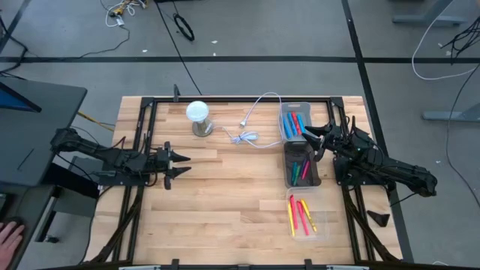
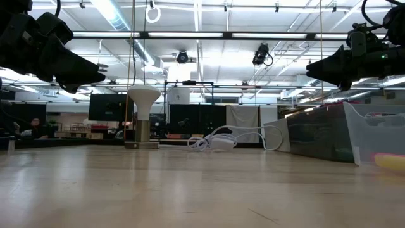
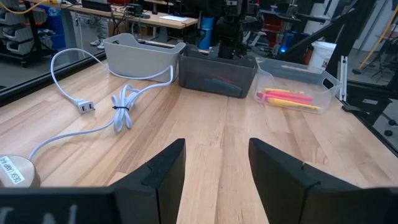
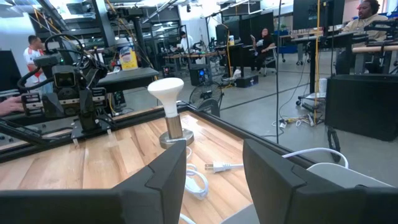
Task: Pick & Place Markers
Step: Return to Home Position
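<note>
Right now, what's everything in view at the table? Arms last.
Table: one, light wood.
Lamp: one, white, high view's upper centre.
Cable: one, white, right of lamp.
Light bin: one, pale grey, upper right.
Dark bin: one, dark grey, below it.
Clear bin: one, transparent, lowest.
Markers: count unclear; red, blue in light bin; green, pink in dark; yellow, pink in clear.
Left gripper: one, dark, open, left-centre.
Right gripper: one, dark, open, by light bin.

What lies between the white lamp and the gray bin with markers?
A white cable, loosely bundled, lies between the lamp and the gray bin; the high view shows it, and the left wrist view too.
</note>
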